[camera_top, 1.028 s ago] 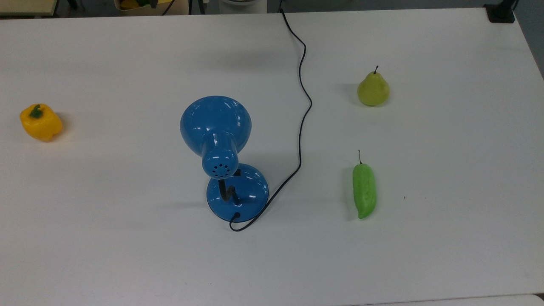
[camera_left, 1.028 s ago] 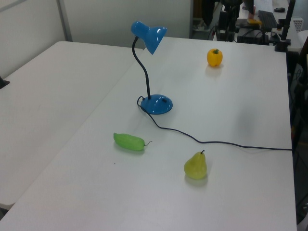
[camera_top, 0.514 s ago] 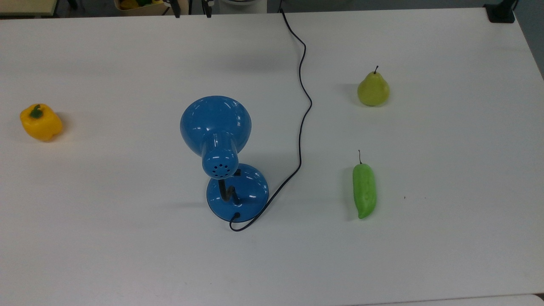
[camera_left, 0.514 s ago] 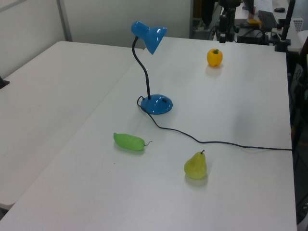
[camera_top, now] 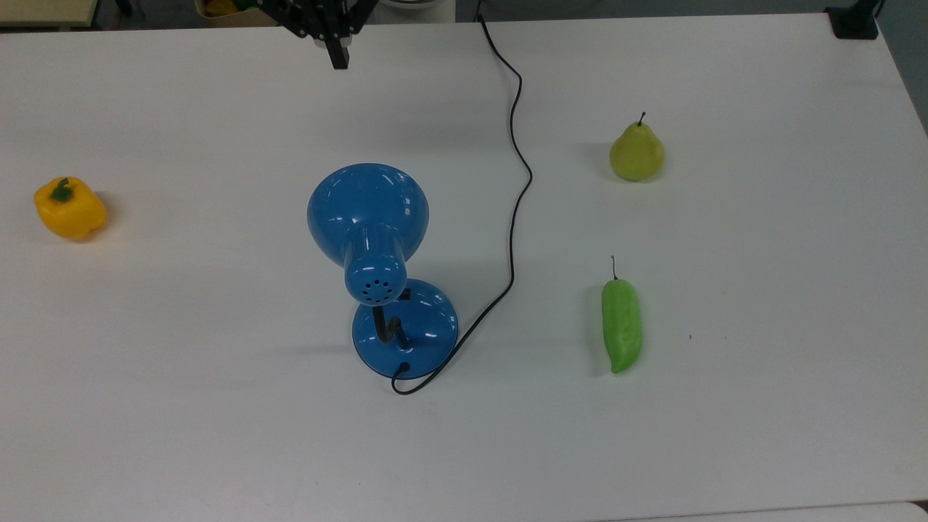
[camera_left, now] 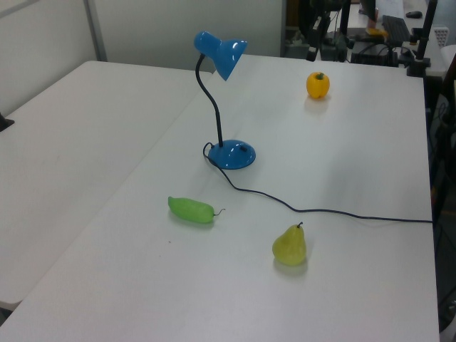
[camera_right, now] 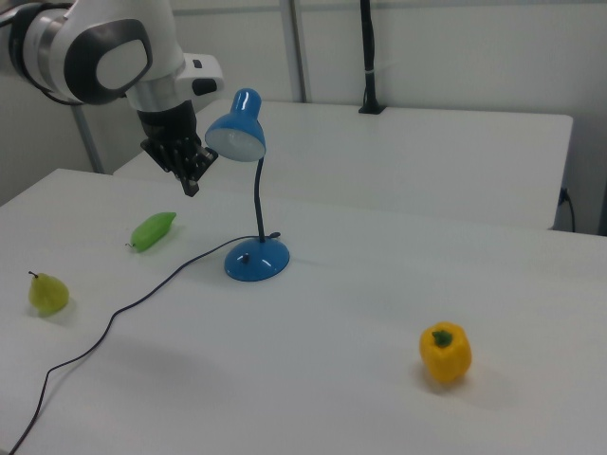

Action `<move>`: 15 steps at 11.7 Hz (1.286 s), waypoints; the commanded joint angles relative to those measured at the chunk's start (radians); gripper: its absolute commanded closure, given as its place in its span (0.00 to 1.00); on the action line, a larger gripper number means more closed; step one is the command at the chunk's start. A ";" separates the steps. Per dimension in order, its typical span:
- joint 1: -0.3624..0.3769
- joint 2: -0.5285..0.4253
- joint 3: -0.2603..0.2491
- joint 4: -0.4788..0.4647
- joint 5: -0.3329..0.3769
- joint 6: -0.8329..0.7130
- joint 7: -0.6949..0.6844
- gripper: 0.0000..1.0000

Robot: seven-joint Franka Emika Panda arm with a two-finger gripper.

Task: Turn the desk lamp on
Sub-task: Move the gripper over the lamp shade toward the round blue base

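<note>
Scene: A blue desk lamp (camera_top: 377, 246) stands near the middle of a white worktop (camera_top: 761, 406), unlit, with the Panda arm's gripper (camera_top: 338, 54) hanging above the far edge in the top view.

Gripper: In the right view the gripper (camera_right: 193, 180) points down, empty, with its fingers drawn close together; you have nothing in hold yet.

Lamp position: The round base (camera_top: 424, 330) sits flat on the worktop, the black bendy neck (camera_left: 210, 107) rises and curves, and the cone shade (camera_right: 237, 128) tips down toward the top view's far side.

Cord: A thin black cord (camera_top: 516, 210) leaves the near rim of the base, loops to the top view's right and runs off the far edge of the worktop.

Neighbours: A yellow bell pepper (camera_top: 69, 209) lies well apart at the top view's left; a pear (camera_top: 636, 152) and a green pod-shaped vegetable (camera_top: 621, 324) lie well apart at the top view's right.

Handling: Judge the lamp as light and top-heavy, its glossy shell slippery; the neck will likely flex if you push the shade, and the base may slide or tip.

Where to touch: A small dark patch on the base (camera_top: 404, 294), just under the shade in the top view, looks like the switch, though you cannot be sure. Press there, straight down, not on the shade.

Risk: The shade overhangs that patch, so you will likely need to come in from the side, clear of the cord.
</note>
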 commanded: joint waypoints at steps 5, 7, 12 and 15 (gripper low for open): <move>0.057 0.124 -0.014 0.003 0.022 0.206 -0.008 1.00; 0.068 0.161 -0.014 0.003 0.022 0.259 -0.008 1.00; 0.088 0.236 -0.013 0.002 0.021 0.387 -0.006 1.00; 0.094 0.290 -0.014 0.003 0.015 0.444 -0.006 1.00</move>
